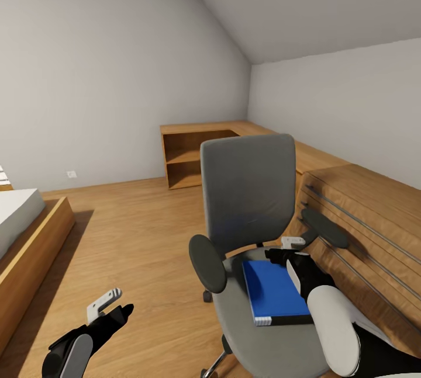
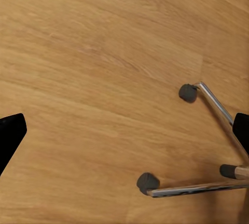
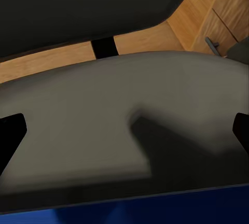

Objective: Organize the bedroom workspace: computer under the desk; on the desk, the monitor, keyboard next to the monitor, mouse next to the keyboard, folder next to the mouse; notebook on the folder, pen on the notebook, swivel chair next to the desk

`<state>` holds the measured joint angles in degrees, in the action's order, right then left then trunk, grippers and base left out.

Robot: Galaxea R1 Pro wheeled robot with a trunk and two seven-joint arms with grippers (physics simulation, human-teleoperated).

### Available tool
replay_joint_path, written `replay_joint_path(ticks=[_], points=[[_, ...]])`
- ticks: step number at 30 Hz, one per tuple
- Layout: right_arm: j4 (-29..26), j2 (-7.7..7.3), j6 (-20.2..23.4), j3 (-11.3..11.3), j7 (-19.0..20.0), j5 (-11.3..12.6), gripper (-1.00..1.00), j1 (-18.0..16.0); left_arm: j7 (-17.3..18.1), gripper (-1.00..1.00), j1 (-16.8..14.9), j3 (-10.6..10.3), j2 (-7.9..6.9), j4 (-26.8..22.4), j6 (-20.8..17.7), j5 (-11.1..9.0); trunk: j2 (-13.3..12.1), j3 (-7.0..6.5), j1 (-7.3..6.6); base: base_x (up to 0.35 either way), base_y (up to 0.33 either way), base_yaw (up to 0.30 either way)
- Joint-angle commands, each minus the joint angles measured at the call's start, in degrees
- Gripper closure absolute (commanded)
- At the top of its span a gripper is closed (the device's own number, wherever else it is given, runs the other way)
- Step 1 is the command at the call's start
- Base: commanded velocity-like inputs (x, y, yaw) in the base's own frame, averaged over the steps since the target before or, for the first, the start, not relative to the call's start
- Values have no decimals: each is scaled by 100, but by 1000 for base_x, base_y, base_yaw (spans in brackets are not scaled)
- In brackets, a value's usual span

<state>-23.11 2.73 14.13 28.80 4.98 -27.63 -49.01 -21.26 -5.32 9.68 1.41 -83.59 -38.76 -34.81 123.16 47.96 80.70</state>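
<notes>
Head view: at the far left, a white bed on a wooden frame is seen beside the light wooden floor. The black left gripper with black fingertips is held low over that floor, well apart from the chair. In the left wrist view its two black fingers are seen far apart, so the jaws are wide, and nothing is held between them. Under them, the chrome legs and dark casters of the chair are seen.

In the middle stands the grey padded swivel chair with a tall back and black armrests. The flat bright blue folder with a white edge lies on its seat. The black right gripper is held just over the folder's far edge. In the right wrist view its jaws are wide open above the grey seat, and the blue folder is seen at the picture's edge.

Low oak-wood shelves run along the back and right walls.
</notes>
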Motion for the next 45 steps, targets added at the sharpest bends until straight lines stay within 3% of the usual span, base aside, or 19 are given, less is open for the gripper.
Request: replay_joint_path(ticks=[1, 23, 33, 45], points=[[-18, 7, 28, 46, 47, -64, -100, -3, -46, -100, -4, 7, 3, -6, -21, -61, 3, 6, -1, 0, 0, 0], [89, 3, 45, 43, 40, -112, -100, -3, -61, -100, -4, 7, 7, 22, -10, -66, 3, 6, -1, 0, 0, 0], [173, 0, 54, 38, 35, -267, -100, -3, -55, -100, -4, 7, 8, 27, -10, -61, 3, 6, -1, 0, 0, 0], [184, -8, 259, 30, 29, -303, -100, -3, -61, -100, -4, 7, 8, 27, -8, -61, 3, 6, -1, 0, 0, 0]])
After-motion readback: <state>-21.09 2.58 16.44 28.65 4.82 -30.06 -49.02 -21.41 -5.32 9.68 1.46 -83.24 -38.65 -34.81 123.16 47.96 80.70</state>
